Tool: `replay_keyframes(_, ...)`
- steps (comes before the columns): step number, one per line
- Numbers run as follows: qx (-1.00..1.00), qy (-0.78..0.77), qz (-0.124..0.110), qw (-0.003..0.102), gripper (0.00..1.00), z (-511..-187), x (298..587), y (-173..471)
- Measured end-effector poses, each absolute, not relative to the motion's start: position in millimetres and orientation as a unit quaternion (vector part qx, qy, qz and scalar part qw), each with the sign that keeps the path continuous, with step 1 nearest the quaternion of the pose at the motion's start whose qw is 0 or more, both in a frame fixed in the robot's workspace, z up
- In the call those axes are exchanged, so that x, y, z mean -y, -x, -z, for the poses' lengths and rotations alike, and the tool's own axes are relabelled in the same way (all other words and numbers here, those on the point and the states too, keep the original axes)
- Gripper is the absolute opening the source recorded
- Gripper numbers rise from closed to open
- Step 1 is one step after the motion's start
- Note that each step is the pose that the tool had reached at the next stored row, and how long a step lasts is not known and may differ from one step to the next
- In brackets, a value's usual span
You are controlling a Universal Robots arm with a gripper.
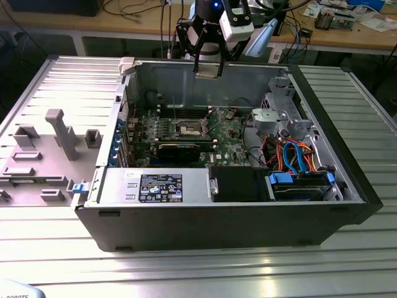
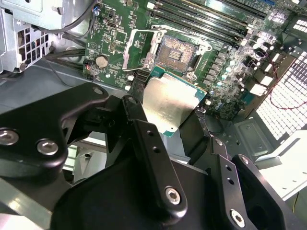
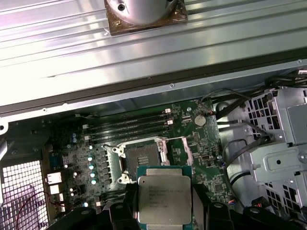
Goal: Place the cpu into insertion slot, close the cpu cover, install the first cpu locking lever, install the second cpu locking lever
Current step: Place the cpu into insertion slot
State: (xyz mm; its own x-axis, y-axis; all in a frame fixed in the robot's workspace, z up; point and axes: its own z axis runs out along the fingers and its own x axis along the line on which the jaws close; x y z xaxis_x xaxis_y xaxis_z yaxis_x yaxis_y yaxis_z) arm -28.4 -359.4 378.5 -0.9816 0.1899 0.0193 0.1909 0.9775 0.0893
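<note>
My gripper (image 1: 208,64) hangs above the back wall of the open computer case (image 1: 223,226), shut on the cpu (image 1: 208,72). In both wrist views the cpu (image 3: 164,199) (image 2: 168,101) is a silver-grey square chip clamped by its edges between the black fingers (image 2: 144,139). Well below it lies the insertion slot (image 3: 142,158) (image 2: 177,52) (image 1: 189,129), open and bare amid the green motherboard (image 3: 211,158). The cpu cover (image 3: 180,152) (image 2: 138,48) is swung up beside the slot.
Long black memory slots (image 3: 129,125) run beside the socket. A black expansion card (image 1: 180,149), a power supply (image 1: 155,186), a metal drive cage (image 1: 282,118) and blue and orange cables (image 1: 298,155) crowd the case. A grey fixture plate (image 1: 43,155) lies to the exterior view's left.
</note>
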Motion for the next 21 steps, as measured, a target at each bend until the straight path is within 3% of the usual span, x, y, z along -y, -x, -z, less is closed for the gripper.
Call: replay_keyframes(21, 0.990, 0.131, 0.046, 0.004, 0.54, -378.0, 359.4, 28.4)
